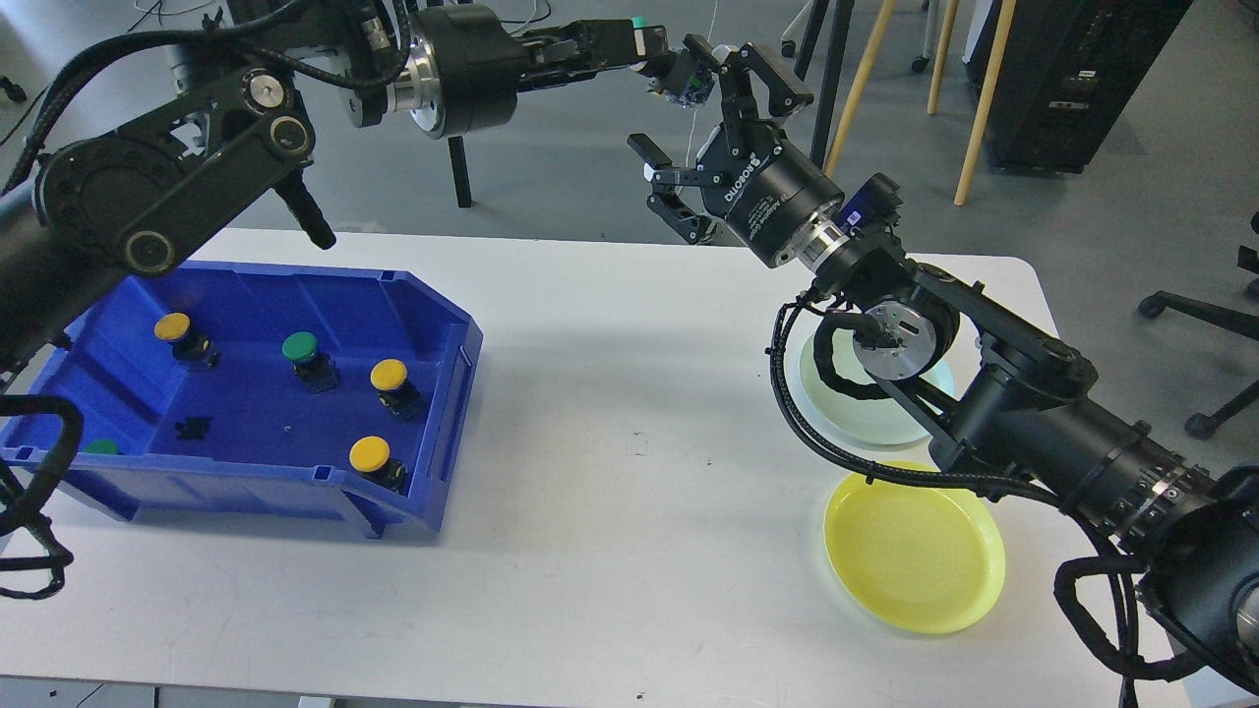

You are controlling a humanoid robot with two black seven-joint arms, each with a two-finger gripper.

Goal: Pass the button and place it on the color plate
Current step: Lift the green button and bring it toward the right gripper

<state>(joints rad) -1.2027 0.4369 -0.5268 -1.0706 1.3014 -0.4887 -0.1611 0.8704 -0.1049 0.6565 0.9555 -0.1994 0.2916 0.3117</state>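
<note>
My left gripper (657, 51) is high above the table's far edge, shut on a small green button (688, 83). My right gripper (679, 113) is open just right of it, and the button sits between its spread fingers, near the upper finger (736, 61), without touching as far as I can tell. A pale green plate (836, 408) lies at the right, partly hidden by my right arm. A yellow plate (915, 546) lies in front of it.
A blue bin (433, 413) on the left holds three yellow buttons (389, 374) and a green button (300, 346); another green one (98, 447) peeks over its front wall. Chair and stand legs are beyond the table.
</note>
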